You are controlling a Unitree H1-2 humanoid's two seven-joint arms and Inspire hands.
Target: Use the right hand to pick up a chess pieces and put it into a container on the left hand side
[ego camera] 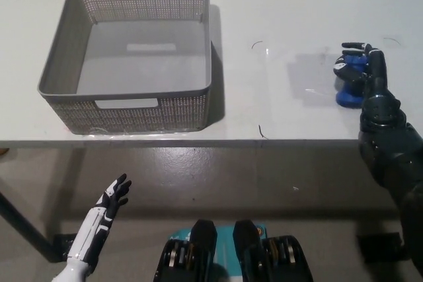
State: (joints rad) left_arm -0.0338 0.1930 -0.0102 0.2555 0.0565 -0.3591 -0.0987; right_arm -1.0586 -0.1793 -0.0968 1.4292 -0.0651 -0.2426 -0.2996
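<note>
A blue chess piece (347, 82) is at the right side of the white table (284, 11), held in my black right hand (365, 74), whose fingers curl over its top and far side. Its round base shows just above the tabletop; I cannot tell if it still touches. The grey mesh basket (125, 107) stands at the table's left, with nothing in it. My white left hand (111, 201) hangs open below the table's front edge at the lower left.
The table's front edge (264, 142) runs across the middle of the picture, with grey floor below it. Small dark marks (256, 44) dot the tabletop between basket and piece.
</note>
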